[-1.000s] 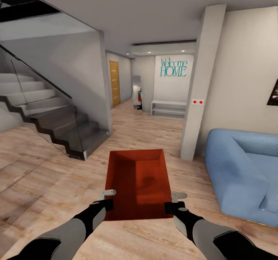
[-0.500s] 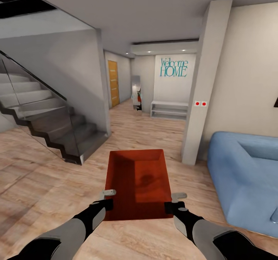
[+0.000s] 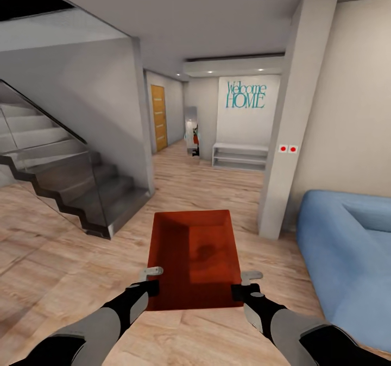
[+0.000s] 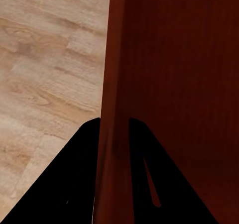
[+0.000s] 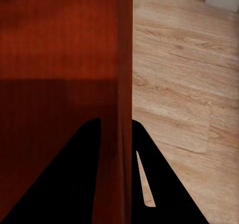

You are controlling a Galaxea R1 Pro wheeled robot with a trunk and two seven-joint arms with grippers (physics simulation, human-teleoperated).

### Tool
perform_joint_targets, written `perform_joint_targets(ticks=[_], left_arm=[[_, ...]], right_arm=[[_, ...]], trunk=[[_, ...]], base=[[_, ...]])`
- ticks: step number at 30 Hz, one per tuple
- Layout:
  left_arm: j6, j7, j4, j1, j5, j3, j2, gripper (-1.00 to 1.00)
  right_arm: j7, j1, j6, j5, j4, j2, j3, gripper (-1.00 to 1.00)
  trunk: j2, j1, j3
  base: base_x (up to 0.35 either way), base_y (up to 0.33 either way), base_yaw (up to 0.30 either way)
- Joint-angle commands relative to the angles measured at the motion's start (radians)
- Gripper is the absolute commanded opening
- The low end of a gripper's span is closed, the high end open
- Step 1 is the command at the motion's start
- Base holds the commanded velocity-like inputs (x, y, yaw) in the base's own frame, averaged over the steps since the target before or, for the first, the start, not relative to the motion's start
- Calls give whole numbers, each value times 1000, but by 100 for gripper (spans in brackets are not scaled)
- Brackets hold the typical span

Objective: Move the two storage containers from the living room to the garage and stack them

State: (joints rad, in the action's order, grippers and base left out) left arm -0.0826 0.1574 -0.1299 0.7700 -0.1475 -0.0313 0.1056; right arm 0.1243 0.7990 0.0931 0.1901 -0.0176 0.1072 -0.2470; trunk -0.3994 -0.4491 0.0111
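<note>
Since a second ago the whole head view has shifted — staircase at 9 o'clock and sofa at 3 o'clock slide outward, so the base is advancing; transit continues in the living room, garage not reached. Left gripper pinches the container's left wall, right gripper its right wall. Container — red-orange, open-topped, empty — hangs level at 6 o'clock above the plank floor.

Light wood floor, glass-railed stairs left, grey pillar and blue sofa right, "Welcome HOME" wall, white bench, orange door ahead.
</note>
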Motion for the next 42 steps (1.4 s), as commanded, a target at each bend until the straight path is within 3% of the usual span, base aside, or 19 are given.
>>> perform_joint_targets(ticks=[1,42], left_arm=[[20,44,-5,0,11,14,-18,-100],[20,44,-5,0,6,17,-18,-100]], right_arm=[[-6,0,2,3,-2,1,34,-100],[-6,0,1,3,-2,-1,34,-100]], trunk=[[-1,-1,0],[-1,-1,0]], base=[[323,0,0],[323,0,0]])
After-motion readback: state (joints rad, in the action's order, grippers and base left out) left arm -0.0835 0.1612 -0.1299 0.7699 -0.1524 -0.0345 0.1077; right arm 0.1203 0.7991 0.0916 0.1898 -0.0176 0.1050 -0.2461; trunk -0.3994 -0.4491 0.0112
